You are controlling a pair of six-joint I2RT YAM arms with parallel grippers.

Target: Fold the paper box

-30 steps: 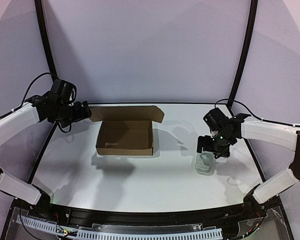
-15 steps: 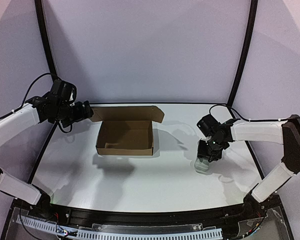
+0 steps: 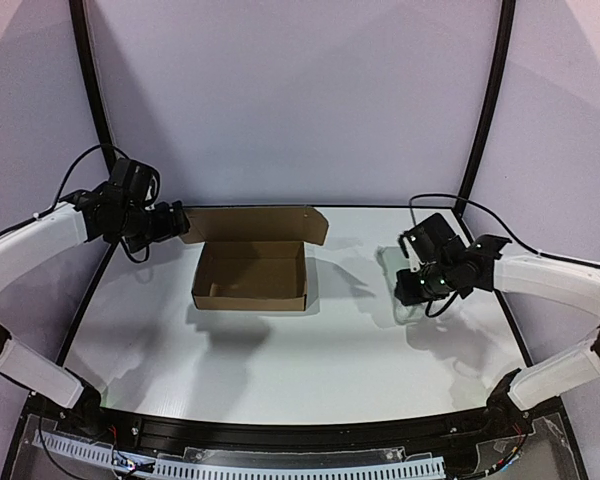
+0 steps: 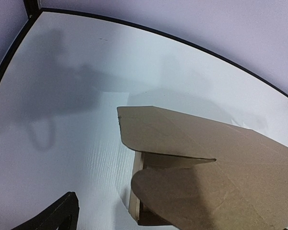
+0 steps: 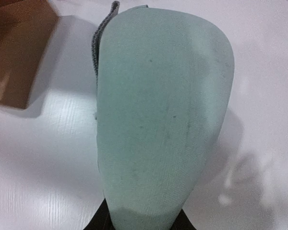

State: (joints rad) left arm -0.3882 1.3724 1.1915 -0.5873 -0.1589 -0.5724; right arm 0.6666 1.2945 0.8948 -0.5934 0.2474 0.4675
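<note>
On tbl, plain brown paper box

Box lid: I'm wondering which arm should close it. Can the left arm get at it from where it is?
Probably yes. The left end effector hangs open right beside the lid's left end, with nothing between them. The right end effector grips a pale green object.
</note>
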